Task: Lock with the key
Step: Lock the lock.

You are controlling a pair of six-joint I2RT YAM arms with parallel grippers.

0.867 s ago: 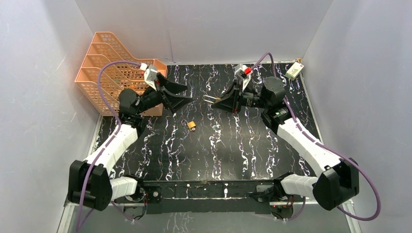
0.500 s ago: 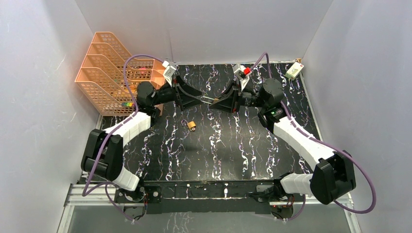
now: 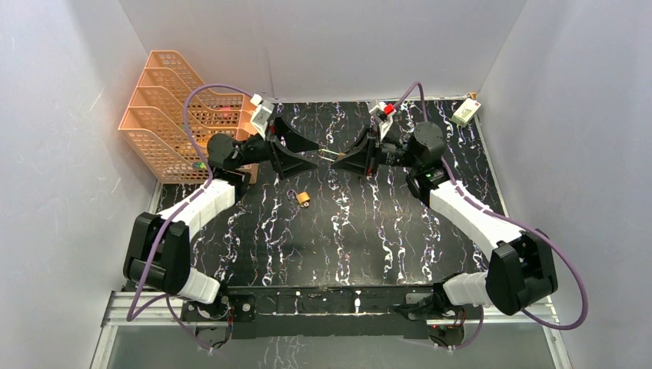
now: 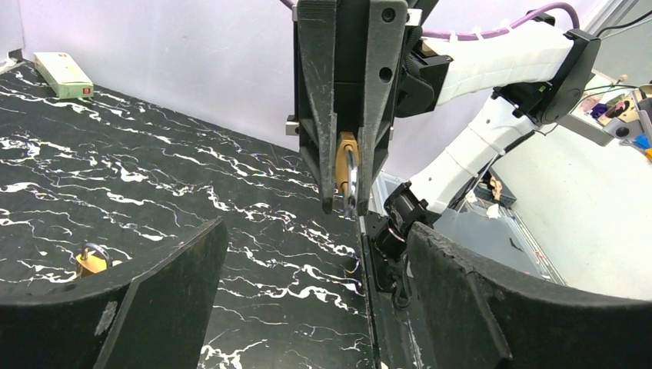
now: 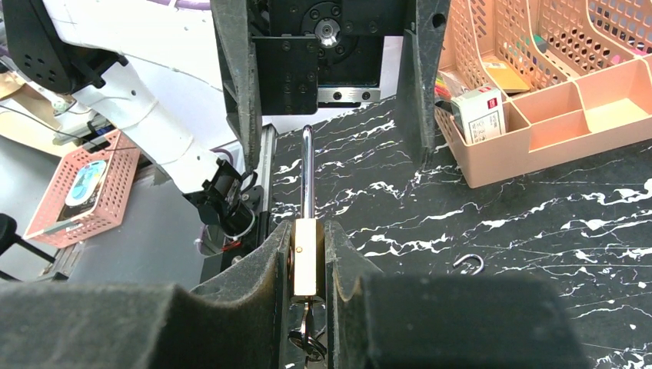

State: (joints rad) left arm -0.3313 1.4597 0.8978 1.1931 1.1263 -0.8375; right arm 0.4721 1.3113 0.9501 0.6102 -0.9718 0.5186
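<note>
My right gripper (image 3: pixel 344 159) is clamped on a brass padlock (image 5: pixel 307 257), one finger pressed on each flat side of its body. The lock's steel shackle (image 5: pixel 307 169) sticks straight out beyond my right fingertips, held well above the black marbled table (image 3: pixel 369 231).

My left gripper (image 4: pixel 315 231) faces the right one head-on, its fingers spread wide apart and holding nothing. The shackle points into the gap between those fingers, roughly centred, and touches neither of them.

Behind my right fingertips, under the lock's body, something dark and small hangs down (image 5: pixel 307 347). It may be a bunch of keys, but it sits in shadow and I cannot make it out.

A second, smaller padlock (image 3: pixel 304 198) lies on the table below the two grippers, on the near side and closer to my left fingertips, clear of both. An orange desk organiser (image 3: pixel 177 108) stands behind my left wrist, at the table's edge.
</note>
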